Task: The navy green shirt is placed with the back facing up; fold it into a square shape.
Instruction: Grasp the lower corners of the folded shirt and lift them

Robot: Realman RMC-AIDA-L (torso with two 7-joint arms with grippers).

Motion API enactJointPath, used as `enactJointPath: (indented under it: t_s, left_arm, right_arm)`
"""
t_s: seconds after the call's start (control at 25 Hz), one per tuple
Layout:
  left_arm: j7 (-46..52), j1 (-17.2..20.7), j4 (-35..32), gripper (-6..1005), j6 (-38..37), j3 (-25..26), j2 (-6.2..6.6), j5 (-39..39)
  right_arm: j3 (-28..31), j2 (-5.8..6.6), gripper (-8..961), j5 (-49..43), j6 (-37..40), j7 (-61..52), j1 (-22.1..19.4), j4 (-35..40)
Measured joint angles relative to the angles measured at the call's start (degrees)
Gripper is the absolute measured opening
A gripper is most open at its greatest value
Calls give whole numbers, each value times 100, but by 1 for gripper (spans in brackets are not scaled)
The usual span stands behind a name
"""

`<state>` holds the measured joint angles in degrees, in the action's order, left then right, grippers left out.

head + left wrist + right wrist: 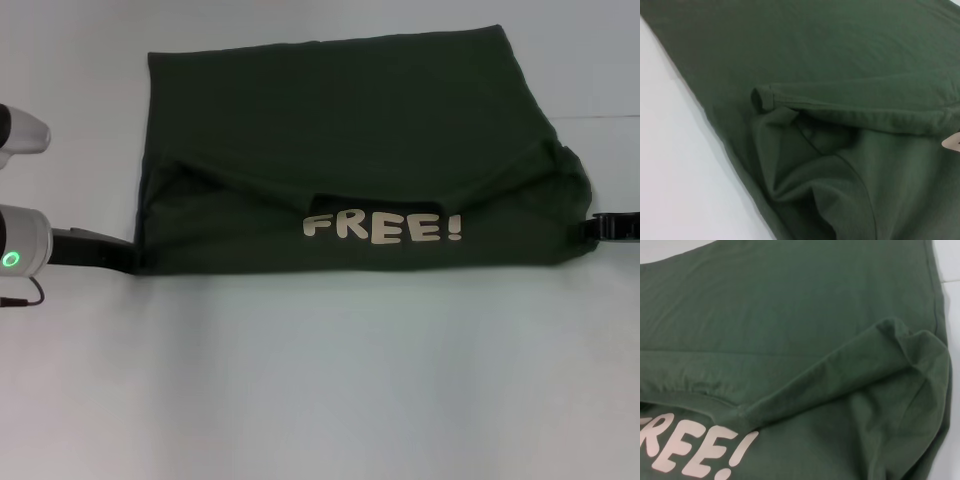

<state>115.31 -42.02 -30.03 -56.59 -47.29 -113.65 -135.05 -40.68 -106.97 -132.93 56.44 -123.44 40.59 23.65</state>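
Lying flat on the white tabletop (320, 400), the navy green shirt (340, 130), big and dark, reaching almost from one side to the other. Folded over along the near part, with the front turned up there. Showing cream letters "FREE!" (383, 227) on that folded band. Plain back cloth farther away, smooth and flat. Sleeves tucked in at both sides, making slanted folds and a few bumps.

Touching the near left corner of the shirt, the left tool (128, 256), at the end of a dark arm piece with a green light behind it. Cannot tell if spread or pressed together, with the tips lost against the dark cloth.

Sitting at the near right corner, the right tool (600, 227), small and black, just at the shirt's edge. Cannot tell its state either.

Seen close from the wrists: a rolled sleeve hem and soft wrinkles on one side, the letters and a puffy sleeve fold on the other.
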Motion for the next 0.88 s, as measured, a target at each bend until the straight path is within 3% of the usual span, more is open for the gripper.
enactJointPath:
  t_s: [0.52, 0.88]
  left_arm:
    - [0, 64, -90, 31, -339, 24, 65, -109]
    - [-9, 66, -142, 31, -618, 35, 52, -146]
  right_arm:
    - [-2, 157, 77, -142, 381, -1, -69, 0]
    - [12, 123, 79, -152, 696, 82, -87, 44]
